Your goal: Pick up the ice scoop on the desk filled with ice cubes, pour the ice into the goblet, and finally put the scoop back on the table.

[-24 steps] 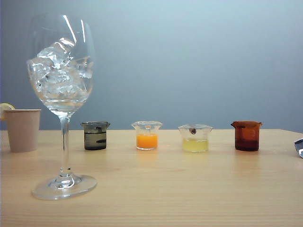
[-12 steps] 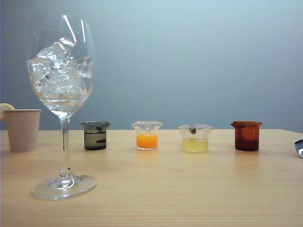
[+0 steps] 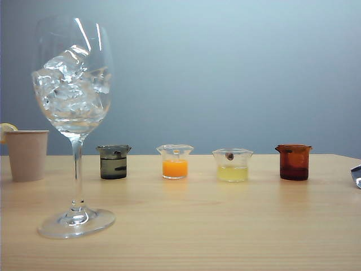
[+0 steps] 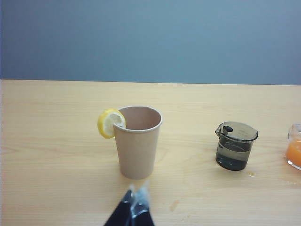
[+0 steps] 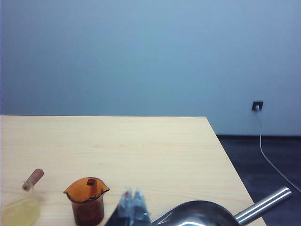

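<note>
The goblet point(image 3: 73, 113) stands upright at the near left of the table point(image 3: 225, 226), its bowl heaped with ice cubes point(image 3: 70, 84). The ice scoop point(image 3: 356, 175) shows only as a shiny sliver at the table's right edge. In the right wrist view the scoop point(image 5: 200, 215) lies on the wood, handle towards the table edge, with no ice in the part that shows. My right gripper point(image 5: 132, 195) is shut and holds nothing, between the scoop and a brown beaker point(image 5: 86, 200). My left gripper point(image 4: 136, 192) is shut and empty, just short of a paper cup point(image 4: 138, 141). Neither gripper shows in the exterior view.
A lemon slice point(image 4: 109, 122) sits on the paper cup's rim. Behind the goblet stands a row of small beakers: dark point(image 3: 113, 161), orange point(image 3: 175, 161), yellow point(image 3: 232, 165), brown point(image 3: 294, 162). The table's right edge point(image 5: 225, 160) drops to a dark floor.
</note>
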Motion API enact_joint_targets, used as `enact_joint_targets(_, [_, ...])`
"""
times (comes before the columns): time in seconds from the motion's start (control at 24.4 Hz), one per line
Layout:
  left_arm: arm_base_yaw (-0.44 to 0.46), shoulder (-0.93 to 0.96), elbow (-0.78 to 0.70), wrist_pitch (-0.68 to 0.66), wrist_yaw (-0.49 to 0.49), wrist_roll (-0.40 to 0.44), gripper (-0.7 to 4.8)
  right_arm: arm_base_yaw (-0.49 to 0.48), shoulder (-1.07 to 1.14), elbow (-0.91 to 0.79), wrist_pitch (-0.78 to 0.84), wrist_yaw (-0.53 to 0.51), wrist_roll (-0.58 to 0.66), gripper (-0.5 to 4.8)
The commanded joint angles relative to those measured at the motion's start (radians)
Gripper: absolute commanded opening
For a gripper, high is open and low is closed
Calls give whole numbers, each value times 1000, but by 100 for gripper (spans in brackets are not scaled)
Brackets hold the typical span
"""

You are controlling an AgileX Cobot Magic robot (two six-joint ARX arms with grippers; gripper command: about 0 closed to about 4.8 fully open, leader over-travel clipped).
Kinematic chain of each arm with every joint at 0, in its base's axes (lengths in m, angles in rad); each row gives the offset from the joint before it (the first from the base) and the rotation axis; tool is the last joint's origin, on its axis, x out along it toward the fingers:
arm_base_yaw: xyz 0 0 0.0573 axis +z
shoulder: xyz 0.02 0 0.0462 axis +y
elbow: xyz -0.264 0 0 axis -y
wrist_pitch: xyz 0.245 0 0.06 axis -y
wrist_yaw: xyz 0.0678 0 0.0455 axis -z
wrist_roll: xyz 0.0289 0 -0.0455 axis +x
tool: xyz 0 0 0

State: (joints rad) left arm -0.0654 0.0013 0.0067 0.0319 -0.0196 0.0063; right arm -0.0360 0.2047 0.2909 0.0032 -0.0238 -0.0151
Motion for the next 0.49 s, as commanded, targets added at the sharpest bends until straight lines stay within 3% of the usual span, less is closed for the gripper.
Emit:
enact_joint_targets(0.04, [2, 0, 2, 7, -3, 1, -5, 40, -56, -47, 32, 7, -13, -5])
enact_joint_targets(0.37, [2, 0, 2, 7, -3, 1, -5, 111, -111, -164, 46, 8, -9, -5])
enact_joint_targets(0.49, [2, 0, 2, 7, -3, 1, -5, 112, -134, -228, 113, 76, 53, -5])
